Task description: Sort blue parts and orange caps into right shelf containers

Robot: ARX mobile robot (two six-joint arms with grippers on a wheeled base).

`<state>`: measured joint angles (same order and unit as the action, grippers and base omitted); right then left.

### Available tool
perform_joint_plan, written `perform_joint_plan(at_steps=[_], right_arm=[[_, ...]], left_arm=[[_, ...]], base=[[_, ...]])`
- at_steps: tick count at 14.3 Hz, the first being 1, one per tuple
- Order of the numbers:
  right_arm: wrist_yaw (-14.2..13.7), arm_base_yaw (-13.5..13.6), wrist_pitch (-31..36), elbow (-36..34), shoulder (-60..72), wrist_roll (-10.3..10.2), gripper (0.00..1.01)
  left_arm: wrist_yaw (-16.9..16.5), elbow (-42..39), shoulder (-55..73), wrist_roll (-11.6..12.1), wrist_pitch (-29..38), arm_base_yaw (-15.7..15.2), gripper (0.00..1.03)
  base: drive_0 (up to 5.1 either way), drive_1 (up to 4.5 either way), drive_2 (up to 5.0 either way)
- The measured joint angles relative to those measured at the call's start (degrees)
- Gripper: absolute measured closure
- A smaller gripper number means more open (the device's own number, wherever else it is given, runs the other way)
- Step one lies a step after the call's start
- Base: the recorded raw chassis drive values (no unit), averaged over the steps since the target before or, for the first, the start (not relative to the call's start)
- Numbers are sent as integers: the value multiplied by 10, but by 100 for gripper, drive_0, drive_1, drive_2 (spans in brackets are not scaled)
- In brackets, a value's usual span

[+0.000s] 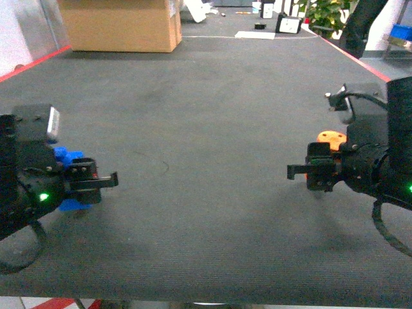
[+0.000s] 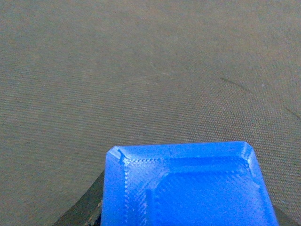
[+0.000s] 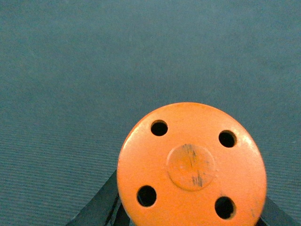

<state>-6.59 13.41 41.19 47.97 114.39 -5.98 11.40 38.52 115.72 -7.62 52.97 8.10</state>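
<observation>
Table [image 1: 212, 116] with dark grey ribbed mat, red trim along left and right edges. Left gripper [image 1: 106, 181] low over the mat near the table's left edge, pointing toward the middle. Blue part [image 1: 64, 156] sits right at this gripper, partly hidden behind its body; more blue shows under it. Left wrist view: blue part [image 2: 186, 188] fills the bottom centre, flat moulded face with bevelled corners and a recessed panel, dark fingers only just showing at its lower edges. Looks held, fingers closed on it.

Right gripper [image 1: 297, 170] near the table's right edge, also pointing toward the middle, hanging just above the mat. Orange cap [image 1: 331, 138] shows above and behind its body. Right wrist view: orange cap [image 3: 192, 165] is a round disc with four holes and a raised, scuffed centre boss, filling lower centre; dark fingers [image 3: 101, 202] flank it at the lower edges. Seems gripped, fingers narrow on the cap.

Cardboard box [image 1: 122, 24] on the table at the far left corner. Blue crates not visible in any view.
</observation>
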Motion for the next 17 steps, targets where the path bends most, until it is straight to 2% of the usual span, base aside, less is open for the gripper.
perform_joint_plan(at_steps=[2, 4, 6, 7, 9, 11, 13, 16, 17], right_arm=[[-5, -8, 40, -57, -85, 3, 57], [-17, -17, 53, -125, -195, 22, 57], [-33, -19, 23, -190, -333, 37, 57], [-41, -19, -1, -212, -404, 41, 57], [-56, -18, -61, -248, -567, 42, 57], [-81, -17, -131, -276, -711, 43, 57], [-90, -17, -210, -281, -808, 42, 57], [-86, -17, -228, -281, -820, 41, 57], [-53, -27, -293, -275, -828, 46, 57]], left_arm=[[19, -85, -108, 1, 23, -6, 59], [23, -149, -265, 13, -24, -22, 59], [45, -174, -448, 37, -97, -33, 59], [61, -177, -533, 45, -131, -24, 59], [96, -185, -696, 53, -204, 10, 59], [121, -194, -816, 81, -264, 61, 59], [133, -200, -876, 99, -299, 62, 59], [136, -201, -877, 110, -300, 60, 59], [78, -184, -888, 103, -393, 41, 59]], base=[[0, 0, 0], [0, 0, 0], [0, 0, 0], [0, 0, 0], [0, 0, 0], [0, 0, 0], [0, 0, 0], [0, 0, 0], [0, 0, 0]])
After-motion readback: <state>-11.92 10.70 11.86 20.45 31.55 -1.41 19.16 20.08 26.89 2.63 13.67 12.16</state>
